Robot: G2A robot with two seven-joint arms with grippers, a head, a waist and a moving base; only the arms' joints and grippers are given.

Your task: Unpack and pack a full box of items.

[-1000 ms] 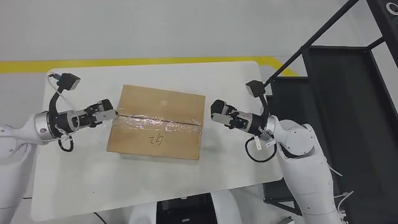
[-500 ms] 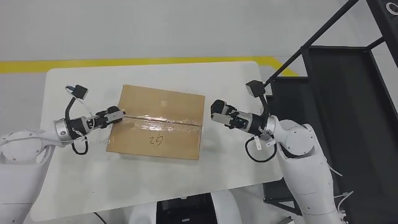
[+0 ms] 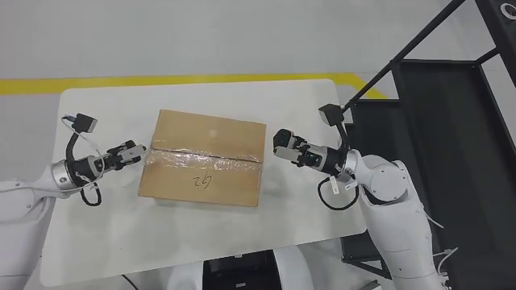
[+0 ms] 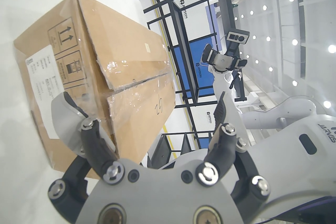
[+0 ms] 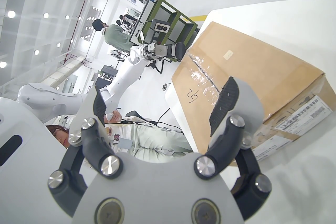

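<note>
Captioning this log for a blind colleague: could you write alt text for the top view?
A closed cardboard box, clear tape along its centre seam, sits on a white table. The left arm has its jaws by one end of the seam; the right arm has its jaws just off the opposite end.

Taped box (image 3: 203, 158) lies between left claw (image 3: 140, 151) and right claw (image 3: 279, 142).
</note>
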